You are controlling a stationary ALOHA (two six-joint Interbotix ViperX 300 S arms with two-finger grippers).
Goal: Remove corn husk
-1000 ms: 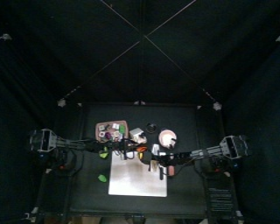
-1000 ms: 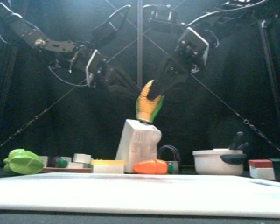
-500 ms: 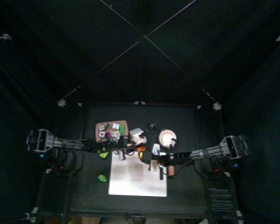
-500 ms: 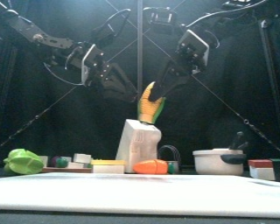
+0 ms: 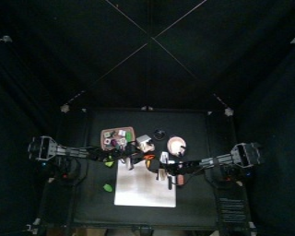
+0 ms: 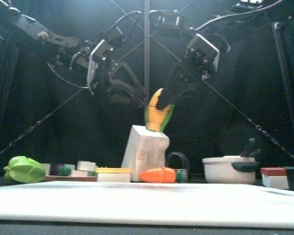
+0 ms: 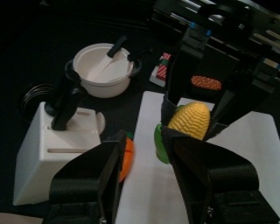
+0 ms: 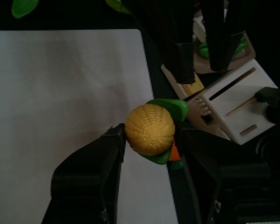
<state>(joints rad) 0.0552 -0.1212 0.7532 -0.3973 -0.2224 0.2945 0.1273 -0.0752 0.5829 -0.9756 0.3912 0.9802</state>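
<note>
- Corn (image 6: 154, 107) held up in mid-air above the white mat (image 5: 147, 187), yellow tip up, green husk (image 6: 165, 116) hanging on one side; lower end in front of the white block (image 6: 143, 152).
- Right gripper (image 8: 152, 157) clamps the corn cob; contact points partly hidden by the cob.
- Left gripper (image 7: 153, 166) jaws spread wide, empty, just beside the corn.
- Top view too small to separate the items.
- Around: white pot (image 7: 106, 70), orange piece (image 6: 160, 174), green pepper (image 6: 26, 169) on the tabletop (image 6: 147, 204).
</note>
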